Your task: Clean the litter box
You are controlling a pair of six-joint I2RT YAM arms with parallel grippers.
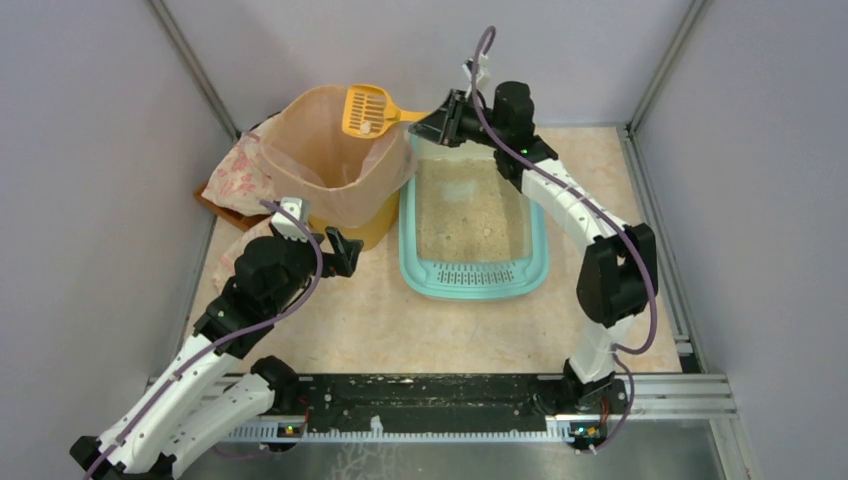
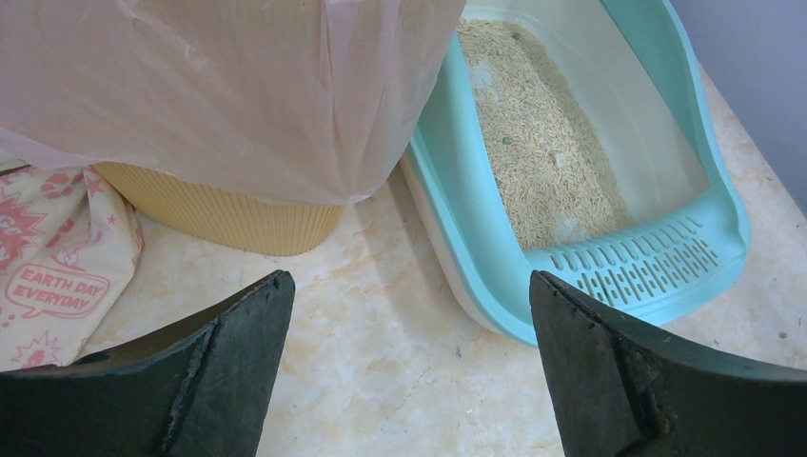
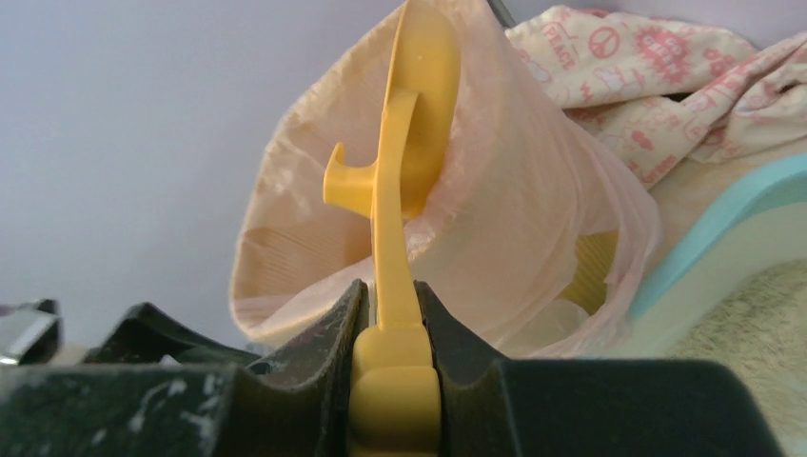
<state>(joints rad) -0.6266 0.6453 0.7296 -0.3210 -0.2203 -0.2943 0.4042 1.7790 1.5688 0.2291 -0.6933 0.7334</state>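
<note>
The litter box (image 1: 474,277) sits toward the far right of the surface (image 1: 380,320), its long sides running from the far edge toward the near one. Its slotted grille is at the near end, and pale sandy litter (image 1: 470,210) is spread across its floor. Just beside its left side stands a round yellow bin (image 1: 372,233) lined with a peach bag (image 1: 320,160), whose loose plastic drapes over toward the box's rim. A printed cloth (image 1: 235,172) lies bunched near the far left corner, against the bin.

The right hand (image 1: 435,124) reaches over the far end of the box and is clamped on the handle of a yellow scoop (image 1: 366,108). The wrist view shows the handle pinched tight between the two fingers (image 3: 333,333). The scoop's slotted head hangs above the far side of the bag's open mouth. There's a small whitish lump on it, possibly a clump, though it's too small to be sure.

The left hand (image 1: 343,250) hovers high over the surface near the bin's near side, fingers spread wide apart and holding nothing.
</note>
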